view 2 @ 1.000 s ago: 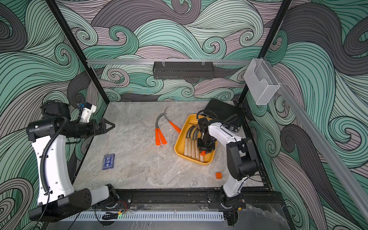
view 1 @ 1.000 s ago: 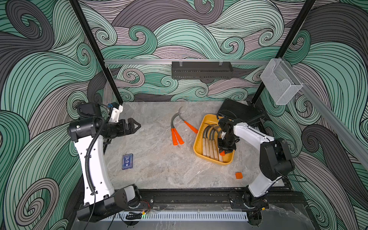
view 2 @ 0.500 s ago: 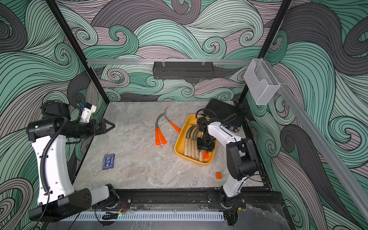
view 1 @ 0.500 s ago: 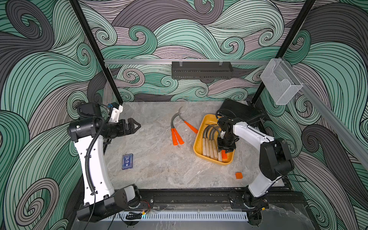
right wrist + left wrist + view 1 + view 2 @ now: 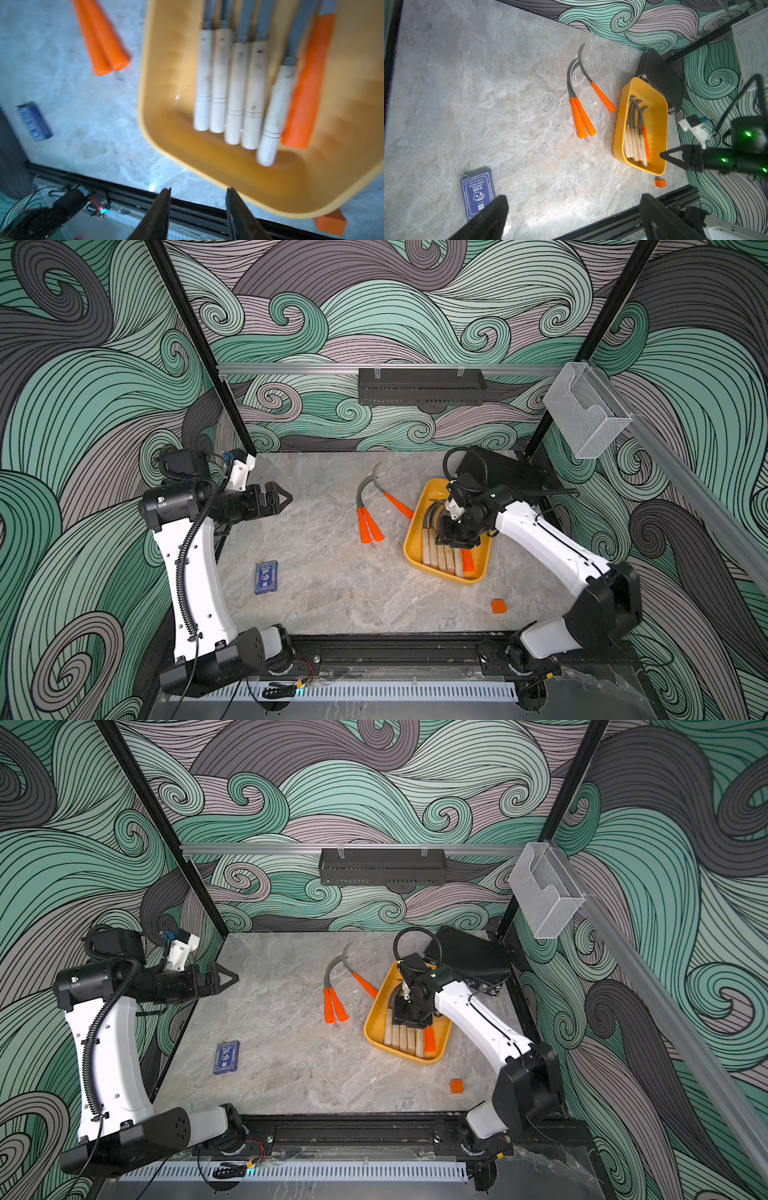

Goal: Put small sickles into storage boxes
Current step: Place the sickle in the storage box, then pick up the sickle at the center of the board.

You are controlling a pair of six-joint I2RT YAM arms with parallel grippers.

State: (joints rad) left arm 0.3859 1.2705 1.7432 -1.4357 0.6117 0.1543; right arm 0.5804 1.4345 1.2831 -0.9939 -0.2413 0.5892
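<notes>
Six sickles (image 5: 635, 141) lodged in tray (image 5: 432, 493). Right gripper (image 5: 198, 190) fingers parted, empty; left gripper (image 5: 282, 498) fingers spread. Three orange-handled sickles (image 5: 368, 526) to be fetched from counter (image 5: 332, 593).

I watch the cell from a stereo head mounted high at the front, tilted steeply down toward the back wall (image 5: 415, 323). Both top views take in the whole table (image 5: 332, 605), nearly identical, with the yellow tray (image 5: 372, 1025) right of centre. Left wrist camera looks from far off across most of the table, past the left gripper (image 5: 573, 199), wide view. Right wrist camera sits very close above the tray, past the right gripper (image 5: 198, 190), motion-blurred. All four share the tray and the blue card box (image 5: 477, 191).
</notes>
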